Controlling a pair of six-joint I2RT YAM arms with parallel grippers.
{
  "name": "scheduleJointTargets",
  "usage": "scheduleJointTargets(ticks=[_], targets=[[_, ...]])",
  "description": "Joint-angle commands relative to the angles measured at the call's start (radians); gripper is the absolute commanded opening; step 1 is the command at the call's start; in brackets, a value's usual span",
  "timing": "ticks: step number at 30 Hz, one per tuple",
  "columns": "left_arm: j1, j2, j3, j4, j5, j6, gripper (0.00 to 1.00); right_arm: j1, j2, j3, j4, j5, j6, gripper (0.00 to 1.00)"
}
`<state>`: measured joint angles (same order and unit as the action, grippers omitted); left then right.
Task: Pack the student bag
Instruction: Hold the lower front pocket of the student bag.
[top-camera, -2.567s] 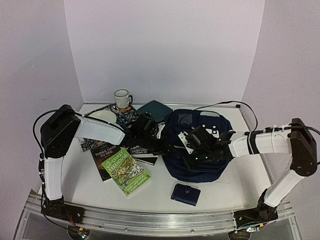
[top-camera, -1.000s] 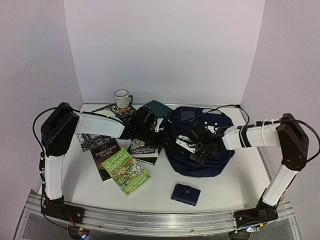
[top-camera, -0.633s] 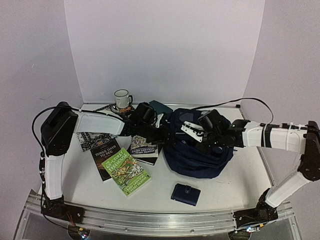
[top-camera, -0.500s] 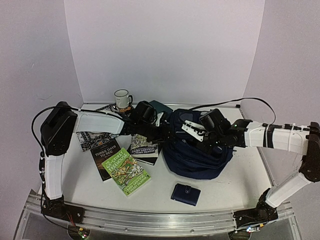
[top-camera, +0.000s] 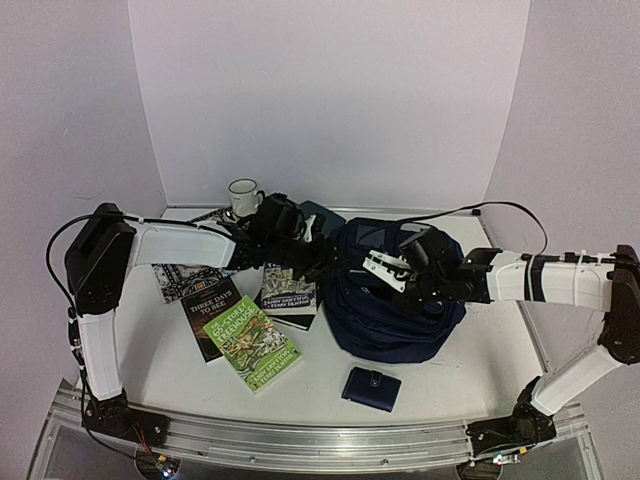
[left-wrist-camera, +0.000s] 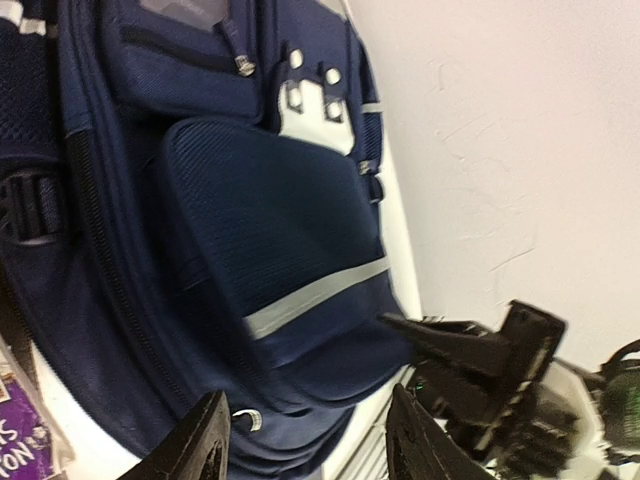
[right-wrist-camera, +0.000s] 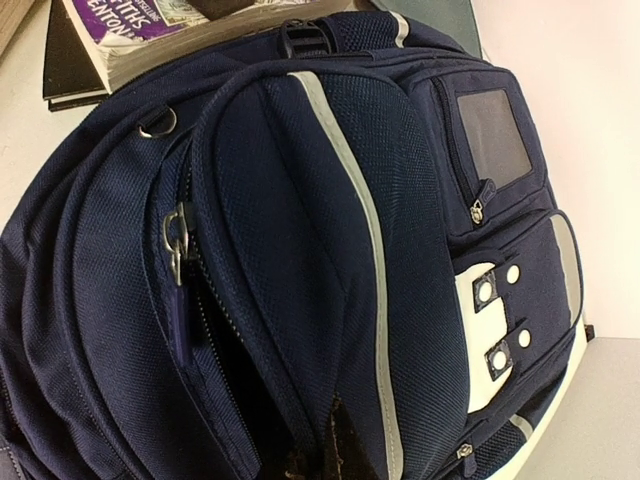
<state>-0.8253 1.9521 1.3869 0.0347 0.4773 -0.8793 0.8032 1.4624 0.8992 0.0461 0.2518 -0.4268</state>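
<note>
The white tabletop (top-camera: 450, 370) carries everything. The student bag (top-camera: 380, 325), navy with a pale stripe, stands right of centre, bulging upward, front pockets facing the back wall. Left of it lie three books: a green one (top-camera: 252, 342) nearest the front edge, a dark one (top-camera: 205, 305) partly under it, and a third (top-camera: 288, 298) touching the bag's left side. The left claw (left-wrist-camera: 305, 400) hangs at the bag's left flank, its fingers spread with nothing between them. The right claw (right-wrist-camera: 328, 450) is pressed together on the bag's top by the zip, apparently pinching fabric, though the grip sits at the frame's edge. A navy wallet (top-camera: 371, 388) lies just in front of the bag. A white mug (top-camera: 243, 197) stands at the back left.
</note>
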Motion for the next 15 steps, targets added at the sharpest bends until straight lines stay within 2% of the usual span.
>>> scheduleJointTargets(ticks=[1, 12, 15], targets=[[0.005, -0.023, 0.016, 0.071, 0.027, -0.066, 0.55, 0.008, -0.039, -0.003, 0.07, -0.046, 0.034, 0.0], [0.003, 0.072, 0.038, 0.072, 0.067, -0.106, 0.51, 0.008, -0.044, -0.005, 0.086, -0.069, 0.05, 0.0], [0.001, 0.09, 0.044, 0.074, 0.077, -0.109, 0.45, 0.008, -0.044, -0.003, 0.091, -0.081, 0.057, 0.0]])
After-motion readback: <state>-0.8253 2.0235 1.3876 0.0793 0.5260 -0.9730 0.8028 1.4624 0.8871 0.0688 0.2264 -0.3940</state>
